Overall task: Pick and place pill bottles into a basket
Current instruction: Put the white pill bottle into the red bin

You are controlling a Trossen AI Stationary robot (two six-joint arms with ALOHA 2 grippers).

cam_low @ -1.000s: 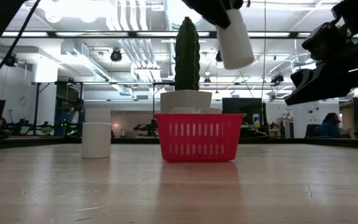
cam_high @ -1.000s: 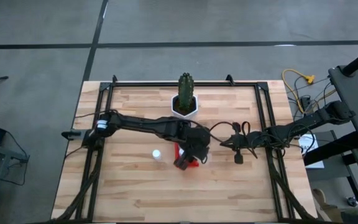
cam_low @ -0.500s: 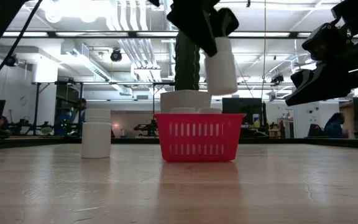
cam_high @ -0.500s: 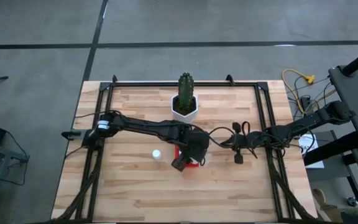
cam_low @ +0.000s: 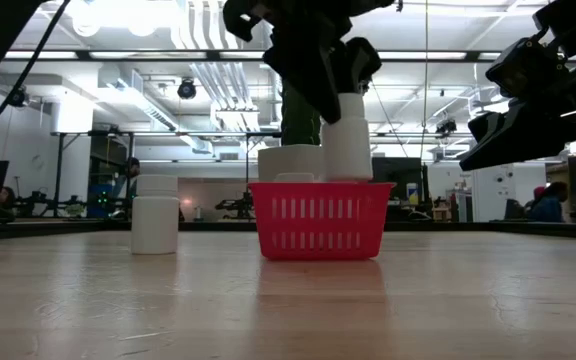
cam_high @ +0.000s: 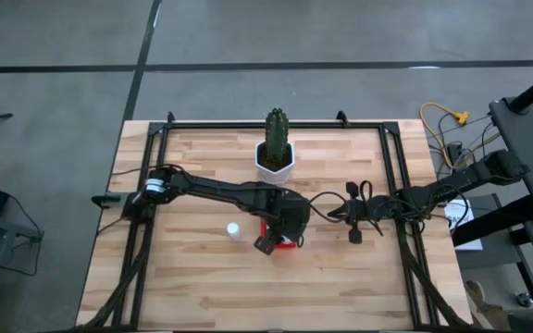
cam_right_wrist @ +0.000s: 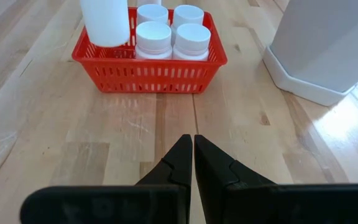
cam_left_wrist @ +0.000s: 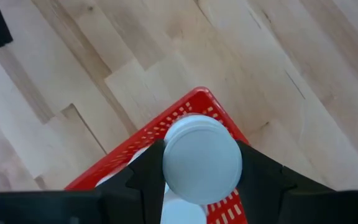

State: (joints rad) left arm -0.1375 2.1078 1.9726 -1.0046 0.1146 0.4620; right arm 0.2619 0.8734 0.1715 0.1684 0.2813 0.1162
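Note:
My left gripper point(cam_low: 318, 55) hangs over the red basket point(cam_low: 320, 220) and is shut on a white pill bottle point(cam_low: 346, 150). The basket also shows in the right wrist view point(cam_right_wrist: 148, 62), with several white-capped bottles point(cam_right_wrist: 192, 36) standing in it. Another bottle point(cam_low: 155, 213) stands upright on its base on the table, to the basket's left, and shows in the high view point(cam_high: 233, 228). My right gripper point(cam_right_wrist: 194, 146) is shut and empty, to the basket's right, pointing at it. My left gripper pinches the bottle's top end point(cam_low: 348, 100) between its two fingers point(cam_left_wrist: 146, 169), which come from above and point down. The bottle hangs upright below them, its lower end point(cam_right_wrist: 106, 42) at about rim height over one corner of the basket.
A white pot with a green cactus point(cam_high: 274, 159) stands just behind the basket and fills the right wrist view's side point(cam_right_wrist: 328, 43). Bare wooden table lies on the near side and to the left point(cam_high: 183, 277).
My left gripper has gone down toward the basket and a little toward the table's left edge, still shut on the bottle. The bottle hung tilted well above the basket; now it is upright with its lower end at the rim.

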